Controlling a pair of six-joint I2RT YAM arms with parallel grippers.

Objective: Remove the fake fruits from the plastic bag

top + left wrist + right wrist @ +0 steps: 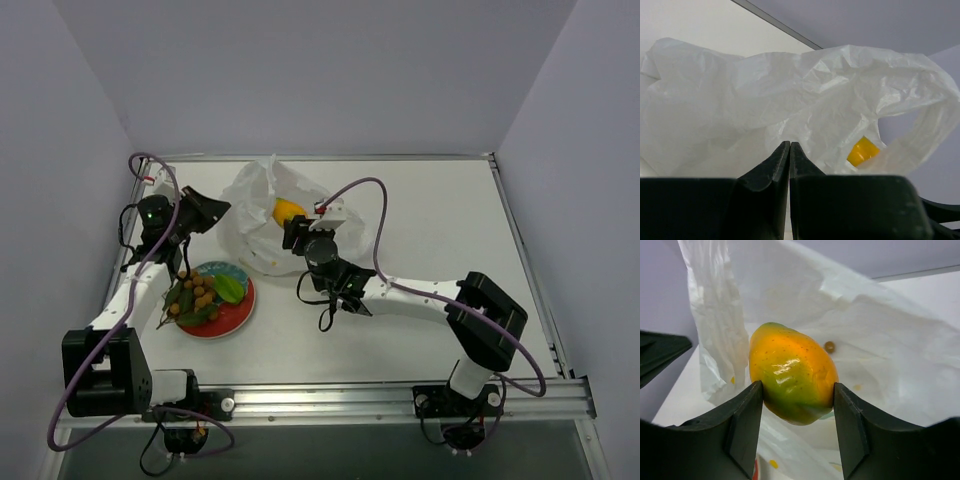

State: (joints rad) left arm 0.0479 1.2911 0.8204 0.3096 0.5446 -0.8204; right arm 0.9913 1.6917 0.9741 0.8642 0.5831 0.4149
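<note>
The plastic bag (258, 205) lies crumpled at the back of the table and fills the left wrist view (790, 90). My right gripper (297, 232) is shut on the yellow-orange fruit (790, 370) at the bag's mouth, with a finger pressed to each side (797, 395). The fruit also shows from above (288, 210) and through the bag's opening (863, 151). My left gripper (222, 208) is shut at the bag's left edge, its tips (790, 145) just clear of the plastic. The tan-brown bunch (195, 292) and the green fruit (230, 288) lie on the plate.
The red-rimmed plate (228, 322) sits front left, beside the left arm. A small loose brown ball (829, 346) lies on the bag's plastic behind the held fruit. Walls close the table at the back and on both sides.
</note>
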